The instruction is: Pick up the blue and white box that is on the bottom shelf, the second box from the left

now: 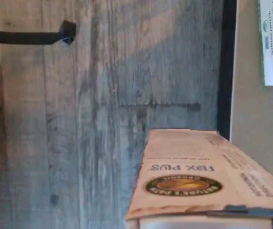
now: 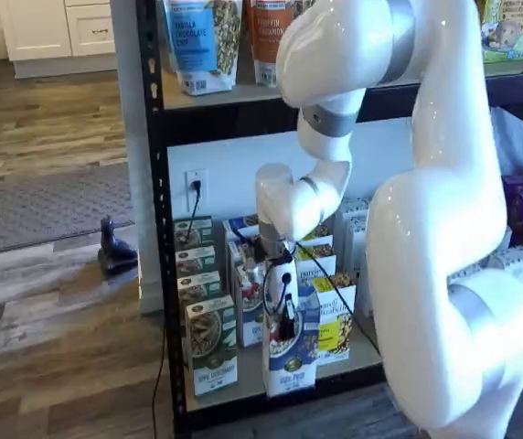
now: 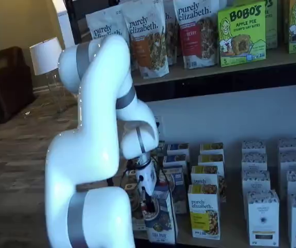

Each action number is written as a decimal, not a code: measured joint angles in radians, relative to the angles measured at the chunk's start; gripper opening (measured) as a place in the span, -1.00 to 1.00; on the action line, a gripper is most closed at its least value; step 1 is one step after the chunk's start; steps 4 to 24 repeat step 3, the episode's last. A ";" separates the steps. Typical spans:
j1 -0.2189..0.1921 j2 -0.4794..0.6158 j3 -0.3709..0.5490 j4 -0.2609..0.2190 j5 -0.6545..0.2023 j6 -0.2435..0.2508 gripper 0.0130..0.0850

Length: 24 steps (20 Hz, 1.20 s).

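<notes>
Standing upright, long axis vertical, the blue and white box (image 2: 292,352), end effector (image 2: 284,322) clamped on its top.

Bottom shelf (image 2: 243,389), front to back:
- green and white cartons (image 2: 209,343): 4 in one file, in a shelf view.
- blue and white box (image 3: 161,219) file: 3 visible in a shelf view, more may be hidden by the arm.
- yellow and white cartons (image 3: 205,212): 4.
- white cartons with dark emblem (image 3: 263,217): 4 per file, 2 files.

Upper shelf: granola pouches (image 3: 145,39): 3 fully readable; green Bobo's box (image 3: 242,33): 1.

"BOBO'S APPLE PIE" on the green box (image 3: 241,35); "purely elizabeth." on pouches (image 3: 144,39).
</notes>
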<state>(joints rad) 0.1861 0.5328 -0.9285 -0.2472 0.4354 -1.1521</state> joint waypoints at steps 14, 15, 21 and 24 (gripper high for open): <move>-0.005 -0.050 0.046 0.010 0.001 -0.014 0.00; -0.005 -0.050 0.046 0.010 0.001 -0.014 0.00; -0.005 -0.050 0.046 0.010 0.001 -0.014 0.00; -0.005 -0.050 0.046 0.010 0.001 -0.014 0.00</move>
